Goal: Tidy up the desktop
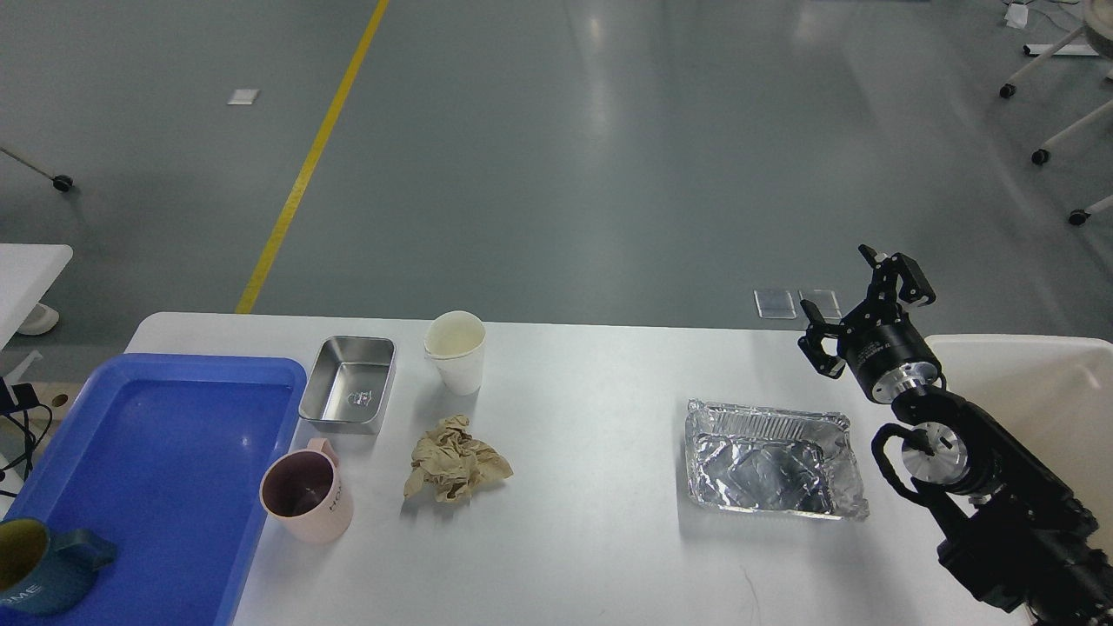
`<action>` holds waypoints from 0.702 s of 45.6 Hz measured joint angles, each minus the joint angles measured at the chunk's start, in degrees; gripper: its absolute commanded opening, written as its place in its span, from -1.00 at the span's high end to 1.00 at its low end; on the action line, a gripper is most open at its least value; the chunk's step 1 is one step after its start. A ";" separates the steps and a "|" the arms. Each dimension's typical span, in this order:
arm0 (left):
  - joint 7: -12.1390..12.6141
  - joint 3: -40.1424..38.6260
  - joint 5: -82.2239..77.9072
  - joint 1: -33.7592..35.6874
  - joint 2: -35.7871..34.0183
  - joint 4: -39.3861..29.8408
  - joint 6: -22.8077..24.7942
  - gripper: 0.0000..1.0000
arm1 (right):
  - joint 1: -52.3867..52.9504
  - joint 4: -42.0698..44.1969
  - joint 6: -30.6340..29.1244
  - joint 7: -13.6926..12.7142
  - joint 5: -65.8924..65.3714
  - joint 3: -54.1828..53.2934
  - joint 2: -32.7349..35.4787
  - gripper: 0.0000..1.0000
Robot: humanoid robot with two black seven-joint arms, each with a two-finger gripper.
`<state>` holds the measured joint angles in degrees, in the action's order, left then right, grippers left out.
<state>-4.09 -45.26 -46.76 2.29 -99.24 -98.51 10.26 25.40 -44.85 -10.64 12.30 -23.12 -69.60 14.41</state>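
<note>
The white desktop (591, 522) carries a shallow steel container (348, 383), a white paper cup (455, 349), a crumpled brown paper ball (456, 470), a pink mug (307, 497) and a crinkled foil tray (772, 459). My right gripper (836, 280) is open and empty, raised over the table's far right edge, behind and to the right of the foil tray and apart from it. My left gripper is mostly out of view.
A blue plastic tray (156, 452) lies at the table's left end with a dark blue mug (39, 576) at its front corner. A cream-white bin (1035, 391) stands at the right, behind my right arm. Grey floor lies beyond the table.
</note>
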 measured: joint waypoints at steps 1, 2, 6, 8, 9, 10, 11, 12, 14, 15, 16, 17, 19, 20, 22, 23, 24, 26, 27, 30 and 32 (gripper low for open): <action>0.04 -0.08 0.00 0.35 -0.24 0.00 0.18 -0.78 | 0.00 0.00 0.00 0.00 0.00 0.00 -0.10 -1.00; 0.10 -0.13 0.00 0.70 -0.43 0.01 0.32 -0.78 | 0.00 0.00 0.00 0.00 0.00 0.00 -0.20 -1.00; 0.30 -0.22 -0.21 2.71 -1.47 0.12 0.80 -0.78 | 0.00 0.06 0.00 0.00 0.00 0.00 -0.49 -1.00; 0.34 -0.22 -0.49 3.91 -2.10 0.14 1.16 -0.78 | -0.03 0.09 0.00 0.00 0.00 0.02 -0.59 -1.00; 0.35 -0.22 -0.63 4.41 -2.35 0.15 1.39 -0.78 | -0.06 0.09 0.00 0.01 0.00 0.03 -0.62 -1.00; 0.37 -0.22 -0.86 5.04 -2.65 0.15 1.73 -0.78 | -0.10 0.11 0.00 0.00 -0.03 0.05 -0.66 -1.00; 0.37 -0.22 -1.08 5.54 -2.91 0.16 2.04 -0.78 | -0.13 0.11 0.00 0.00 -0.04 0.05 -0.67 -1.00; 0.37 -0.22 -1.41 6.04 -3.18 0.18 2.41 -0.78 | -0.14 0.11 0.00 0.01 -0.06 0.06 -0.68 -1.00; 0.37 -0.22 -2.53 7.20 -3.71 0.22 3.39 -0.78 | -0.14 0.12 0.00 0.00 -0.07 0.07 -0.69 -1.00; 0.37 -0.22 -3.34 7.89 -3.89 0.24 4.02 -0.78 | -0.14 0.12 0.00 0.01 -0.07 0.07 -0.69 -1.00; 0.37 -0.22 -4.04 8.47 -3.96 0.24 4.55 -0.78 | -0.14 0.12 0.00 0.01 -0.08 0.07 -0.70 -1.00; 0.36 -0.22 -4.77 9.04 -4.00 0.25 5.07 -0.78 | -0.14 0.12 0.00 0.00 -0.07 0.08 -0.70 -1.00; 0.27 -0.22 -6.27 10.34 -4.01 0.26 6.23 -0.78 | -0.13 0.12 0.00 0.01 -0.08 0.08 -0.70 -1.00; 0.23 -0.22 -6.81 10.88 -4.01 0.27 6.72 -0.78 | -0.11 0.12 0.00 0.01 -0.08 0.08 -0.70 -1.00; 0.18 -0.22 -7.66 11.91 -3.93 0.30 7.59 -0.78 | -0.06 0.12 0.04 0.01 -0.08 0.08 -0.70 -1.00; 0.17 -0.22 -7.90 12.25 -3.89 0.30 7.89 -0.78 | -0.04 0.12 0.06 0.01 -0.08 0.08 -0.70 -1.00; 0.16 -0.22 -8.07 12.53 -3.86 0.30 8.11 -0.78 | -0.03 0.12 0.07 0.01 -0.08 0.08 -0.70 -1.00; 0.14 -0.21 -8.30 12.98 -3.86 0.32 8.46 -0.78 | -0.02 0.12 0.09 0.01 -0.08 0.08 -0.70 -1.00; 0.14 -0.21 -8.37 13.12 -3.87 0.32 8.56 -0.78 | -0.02 0.14 0.09 0.01 -0.09 0.08 -0.70 -1.00; 0.14 -0.21 -8.47 13.57 -4.02 0.32 8.78 -0.78 | -0.01 0.30 0.09 0.01 -0.15 0.08 -0.76 -1.00; 0.14 -0.21 -8.49 14.23 -4.14 0.32 9.02 -0.78 | 0.00 0.55 0.09 0.01 -0.17 0.08 -0.91 -1.00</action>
<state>-3.95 -45.47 -55.26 16.51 -103.39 -98.20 19.28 25.40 -44.30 -10.55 12.31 -23.30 -69.52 13.50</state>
